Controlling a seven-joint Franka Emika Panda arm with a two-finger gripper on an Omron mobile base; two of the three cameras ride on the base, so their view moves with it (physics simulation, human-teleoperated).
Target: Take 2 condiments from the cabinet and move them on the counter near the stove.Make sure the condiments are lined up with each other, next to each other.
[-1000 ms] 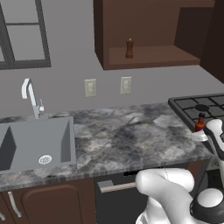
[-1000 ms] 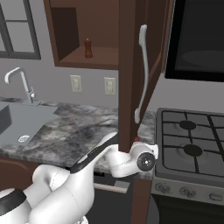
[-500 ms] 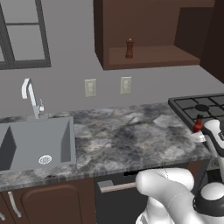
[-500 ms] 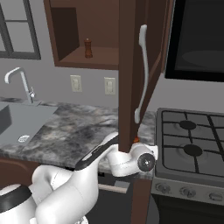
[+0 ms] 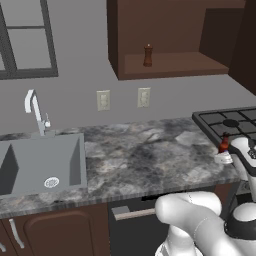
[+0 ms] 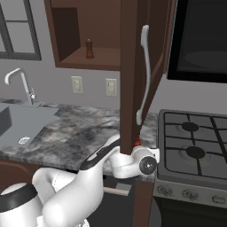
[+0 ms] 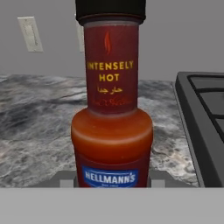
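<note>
The red sauce bottle (image 7: 111, 127), black-capped with a dark label, stands upright between my gripper's (image 7: 111, 178) grey fingertips (image 7: 65, 178), which are shut on its lower body. In the left base view the bottle (image 5: 223, 145) and gripper (image 5: 225, 156) sit at the counter's (image 5: 145, 160) right end, just in front of the stove (image 5: 230, 122). Whether its base touches the marble I cannot tell. The brown pepper mill (image 5: 147, 55) stands alone on the cabinet shelf (image 5: 170, 65). From the right base view the mill (image 6: 89, 48) shows too, and a sliver of the red bottle (image 6: 138, 142) peeks past the door edge.
An open cabinet door (image 6: 133, 71) with a long handle hangs over my wrist in the right base view. The grey sink (image 5: 40, 162) and faucet (image 5: 34, 112) lie at the left. Wall outlets (image 5: 103, 100) sit above the counter. A dark microwave (image 6: 199, 40) hangs over the stove (image 6: 195, 142).
The hand with the sauce bottle has eased slightly down and left toward the counter. Nothing else has moved.
</note>
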